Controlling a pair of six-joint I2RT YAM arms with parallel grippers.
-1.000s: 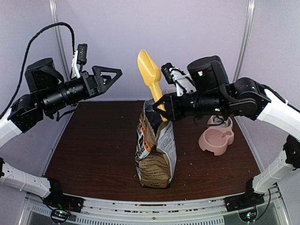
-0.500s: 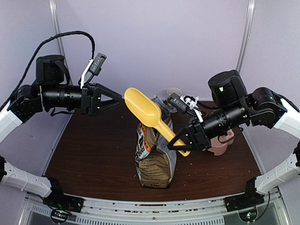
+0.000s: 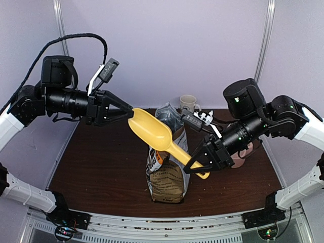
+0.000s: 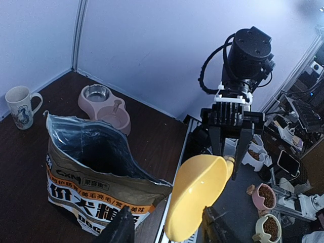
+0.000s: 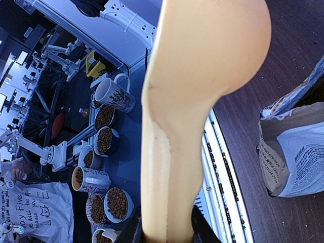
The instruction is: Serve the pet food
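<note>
My right gripper [image 3: 200,164] is shut on the handle of the yellow scoop [image 3: 154,132] and holds it tilted in the air in front of the open kraft bag [image 3: 167,174]. In the right wrist view the handle [image 5: 172,152] fills the space between my fingers [image 5: 132,229]. My left gripper [image 3: 125,112] is open, its fingertips [image 4: 120,229] on either side of the scoop's bowl [image 4: 197,195], which looks empty. The bag [image 4: 96,177] stands upright with a dark mouth. The pet food is hidden inside it.
A pink double bowl [image 4: 104,106] sits at the back right of the table, partly hidden behind my right arm [image 3: 242,152]. A white mug [image 3: 188,103] stands at the back. Several cups of kibble [image 5: 104,142] sit off the table, below its front edge.
The right gripper has lowered the scoop and swung its bowl to the left. The left gripper has moved down and toward the front, so the scoop's bowl now lies between its open fingers.
</note>
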